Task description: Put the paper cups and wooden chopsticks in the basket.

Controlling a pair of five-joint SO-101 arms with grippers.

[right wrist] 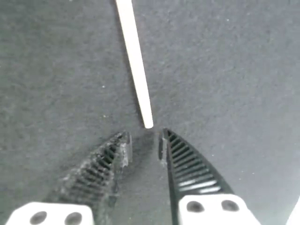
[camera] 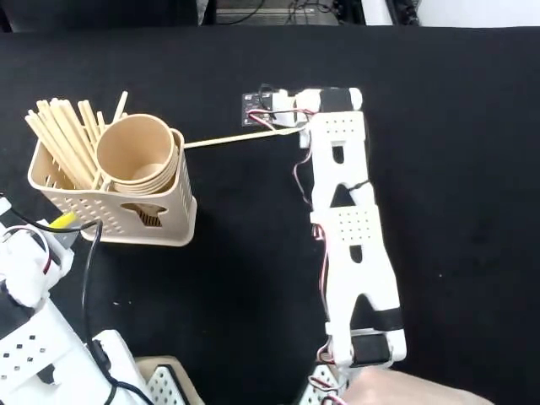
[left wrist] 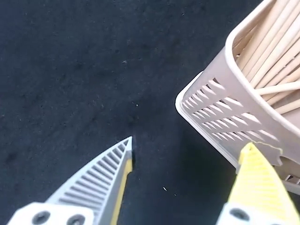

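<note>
The beige slotted basket point(camera: 110, 215) stands at the table's left, with a bundle of wooden chopsticks point(camera: 63, 135) and stacked paper cups point(camera: 139, 152) inside. One loose chopstick point(camera: 240, 137) lies flat on the black cloth, running from the basket's right side toward my right gripper point(camera: 291, 125). In the right wrist view that chopstick point(right wrist: 136, 65) ends just ahead of the fingertips of the right gripper point(right wrist: 145, 137), which is open by a narrow gap and holds nothing. My left gripper point(left wrist: 190, 143) is wide open beside the basket's corner point(left wrist: 211, 112), well up over the cloth.
The right arm point(camera: 350, 236) stretches from the front edge up the table's middle. The left arm's base and cables point(camera: 84, 278) fill the front left corner. Bare black cloth extends to the right and behind the basket.
</note>
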